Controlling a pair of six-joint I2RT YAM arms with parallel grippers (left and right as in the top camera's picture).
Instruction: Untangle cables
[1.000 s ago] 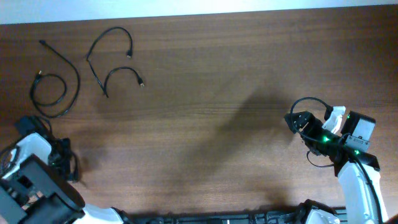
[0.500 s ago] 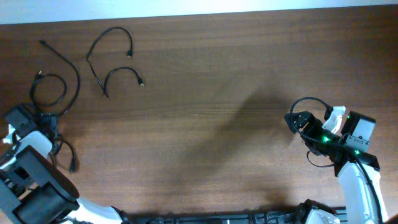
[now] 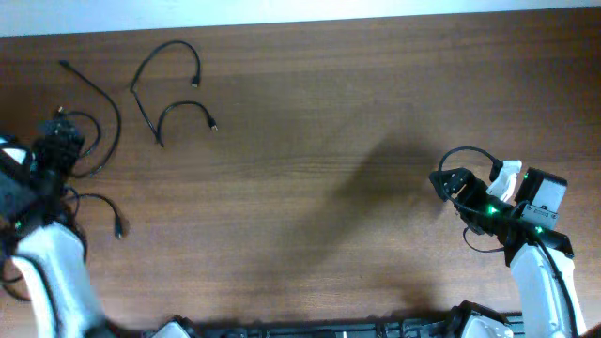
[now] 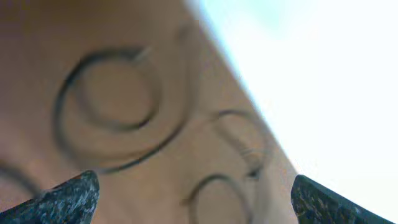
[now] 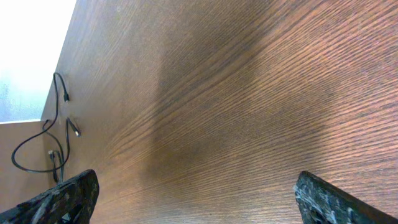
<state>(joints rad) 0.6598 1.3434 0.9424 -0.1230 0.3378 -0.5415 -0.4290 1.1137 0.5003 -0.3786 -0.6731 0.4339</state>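
Thin black cables lie apart at the table's far left. A long cable (image 3: 116, 117) curls into a loop. An arched cable (image 3: 169, 45) and a short curved cable (image 3: 186, 103) lie to its right. My left gripper (image 3: 58, 141) hovers over the loop, partly hiding it. In the blurred left wrist view its fingers (image 4: 193, 193) are wide open and empty, with cable loops (image 4: 99, 57) ahead. My right gripper (image 3: 441, 180) is far off at the right, open and empty (image 5: 196, 196) over bare wood. The cables (image 5: 60, 84) show small at the right wrist view's left edge.
The table's far edge (image 3: 300, 23) runs along the top, close behind the cables. Another black cable lies on the table beside the left arm. The right arm's own wire (image 3: 470, 152) loops over its wrist.
My left arm has swung up from the lower left corner toward the far side, bringing its gripper over the looped cable. The cable beside the left arm has shifted. The right arm and the other cables have not moved.
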